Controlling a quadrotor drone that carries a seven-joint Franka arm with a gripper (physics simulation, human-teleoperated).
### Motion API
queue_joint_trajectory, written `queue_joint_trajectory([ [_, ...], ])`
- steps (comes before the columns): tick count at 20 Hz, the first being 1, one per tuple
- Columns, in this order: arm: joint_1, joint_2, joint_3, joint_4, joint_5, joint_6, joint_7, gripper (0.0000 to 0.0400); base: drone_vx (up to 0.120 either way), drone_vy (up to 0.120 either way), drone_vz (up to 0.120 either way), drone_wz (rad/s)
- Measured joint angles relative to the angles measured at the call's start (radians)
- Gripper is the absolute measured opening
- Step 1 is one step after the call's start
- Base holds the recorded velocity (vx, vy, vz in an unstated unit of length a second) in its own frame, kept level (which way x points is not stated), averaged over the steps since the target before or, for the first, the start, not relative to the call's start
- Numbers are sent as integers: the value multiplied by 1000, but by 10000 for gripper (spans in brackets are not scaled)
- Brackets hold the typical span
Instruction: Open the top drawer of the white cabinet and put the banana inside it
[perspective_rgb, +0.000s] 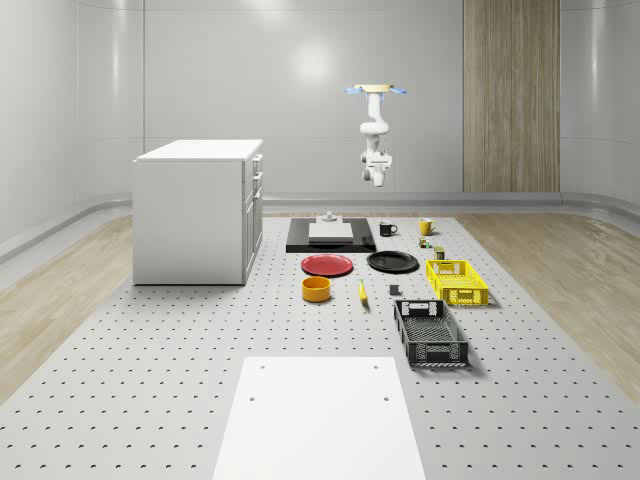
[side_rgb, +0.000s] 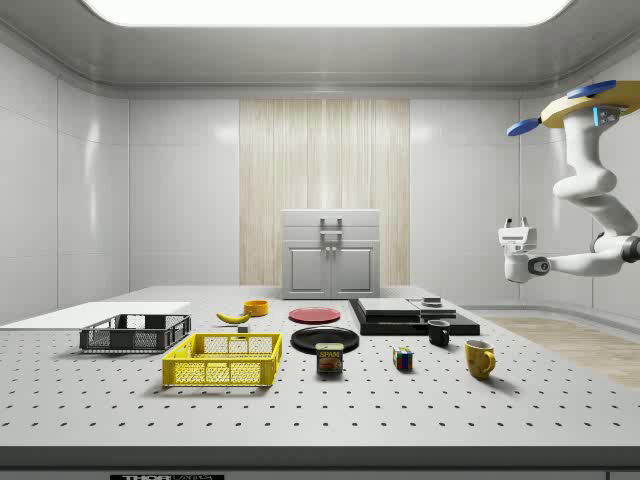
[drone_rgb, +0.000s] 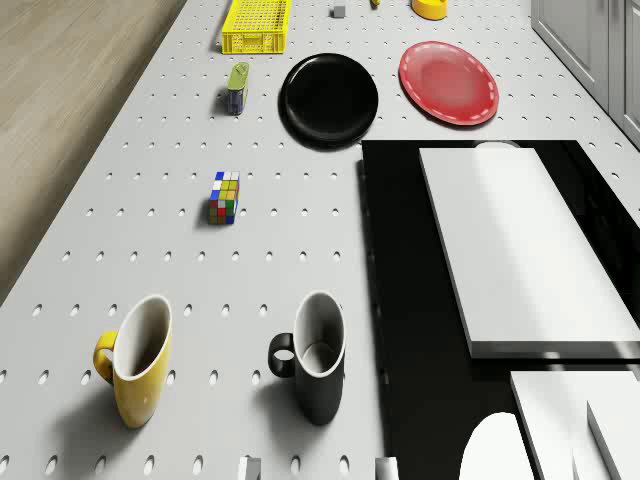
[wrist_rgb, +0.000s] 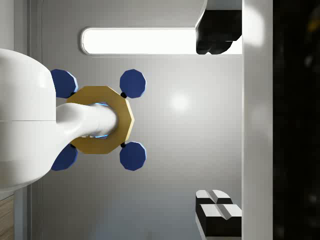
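Because the top drawer (side_rgb: 330, 228) of the white cabinet (perspective_rgb: 195, 215) looks fully shut and the banana (perspective_rgb: 363, 292) lies on the table at centre frame in the whole-scene view, between an orange bowl (perspective_rgb: 317, 289) and a black crate (perspective_rgb: 431, 333), nothing of the task appears done, and the risks all lie ahead. The drone (perspective_rgb: 376, 91) hovers high in the upper middle of that view, above the far end of the table, where the drone view takes in a black mug (drone_rgb: 315, 355) and a yellow mug (drone_rgb: 135, 360) beside a black slab (drone_rgb: 400, 300). A low descent from there could knock those mugs. With no fixed base, a pull on the drawer handle may drag the drone toward the cabinet rather than slide the drawer out. The arm hangs from the drone, folds at the elbow and runs level toward the side view's left. Its gripper (side_rgb: 516, 232) seems turned upward, since the wrist view takes in the drone's underside and the ceiling light. Its fingers (wrist_rgb: 217, 37) stand spread wide with nothing between them. Turning the wrist back down in mid-air could unsettle the hover.
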Motion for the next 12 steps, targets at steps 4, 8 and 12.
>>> queue_joint_trajectory([
  [4, -2, 13, 1, 85, 1, -69, -1, 400, 0, 0, 0, 0],
  [8, 16, 40, -91, 163, 143, -125, -26, 400, 0, 0, 0, 0],
  [12, 95, 54, -376, 127, 557, -165, -100, 400, 80, -100, 0, 0],
])
